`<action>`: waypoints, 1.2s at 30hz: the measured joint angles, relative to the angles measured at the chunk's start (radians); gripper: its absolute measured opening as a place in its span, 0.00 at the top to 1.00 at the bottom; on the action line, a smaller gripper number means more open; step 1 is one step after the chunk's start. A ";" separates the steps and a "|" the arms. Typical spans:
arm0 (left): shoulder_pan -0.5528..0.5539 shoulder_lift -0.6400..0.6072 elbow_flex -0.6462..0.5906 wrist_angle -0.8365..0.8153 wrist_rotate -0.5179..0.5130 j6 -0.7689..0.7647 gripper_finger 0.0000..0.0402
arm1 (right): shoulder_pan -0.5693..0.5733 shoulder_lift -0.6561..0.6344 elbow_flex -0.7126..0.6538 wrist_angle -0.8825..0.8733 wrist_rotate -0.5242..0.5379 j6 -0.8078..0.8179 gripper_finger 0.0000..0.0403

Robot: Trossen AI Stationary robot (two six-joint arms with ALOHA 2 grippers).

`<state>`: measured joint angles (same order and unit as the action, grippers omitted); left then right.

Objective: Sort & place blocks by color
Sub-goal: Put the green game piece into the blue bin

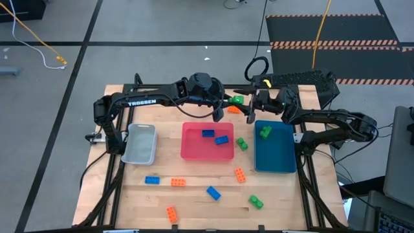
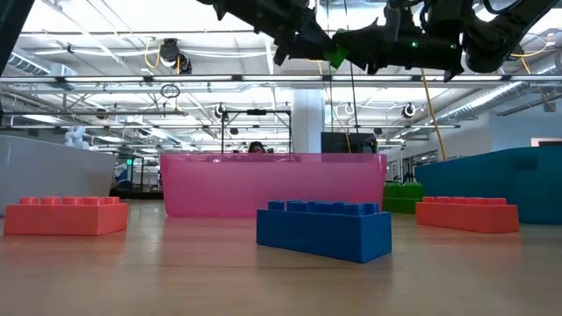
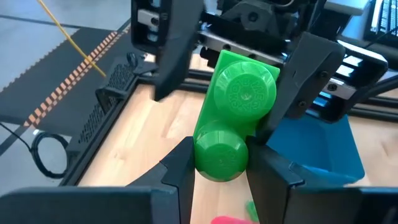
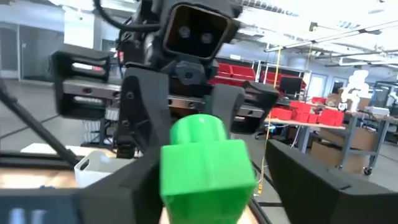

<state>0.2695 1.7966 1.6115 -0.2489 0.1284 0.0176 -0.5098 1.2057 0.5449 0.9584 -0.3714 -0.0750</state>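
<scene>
A green two-stud block (image 3: 233,118) hangs in the air over the table's far middle, also seen from above (image 1: 237,100) and in the low view (image 2: 336,57). My left gripper (image 3: 221,180) comes from the table's left and is shut on it. My right gripper (image 4: 208,186) comes from the right and faces the left one. It is open, with one finger on either side of the block's other end. Two blue blocks (image 1: 215,136) lie in the pink tray (image 1: 187,145). One green block (image 1: 265,132) lies in the teal tray (image 1: 275,158). My left gripper pinches the green block's two long sides (image 3: 198,155) between its two fingers, at the end nearer its wrist. The fingers come from the table's left, slanting slightly down, and lie along the block. The block is lifted clear, its studs turned toward the wrist camera. My right gripper has one finger (image 3: 305,74) close against the block's far end. I cannot tell whether it touches. The other finger (image 3: 174,50) stands apart from the block.
A grey tray (image 1: 140,144) stands at the left. Loose blocks lie on the table: orange (image 1: 234,110) under the grippers, green (image 1: 242,144), orange (image 1: 240,175), blue (image 1: 213,192), green (image 1: 256,202), orange (image 1: 171,213), and blue (image 1: 152,180) beside orange (image 1: 178,182).
</scene>
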 joint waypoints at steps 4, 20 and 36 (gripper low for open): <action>0.013 0.000 0.000 -0.038 0.004 0.022 0.71 | 0.012 0.000 0.000 -0.010 0.003 -0.055 0.68; 0.046 -0.161 0.002 -0.483 -0.487 0.191 0.47 | 0.006 -0.174 0.000 -0.514 0.275 -0.242 0.70; 0.085 -0.116 -0.022 -0.498 -0.487 0.183 0.47 | 0.073 -0.408 0.173 -1.657 0.343 0.339 0.70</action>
<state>0.3548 1.6810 1.5896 -0.7470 -0.3587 0.2004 -0.4371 0.7974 0.7177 -0.6986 -0.0280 0.2642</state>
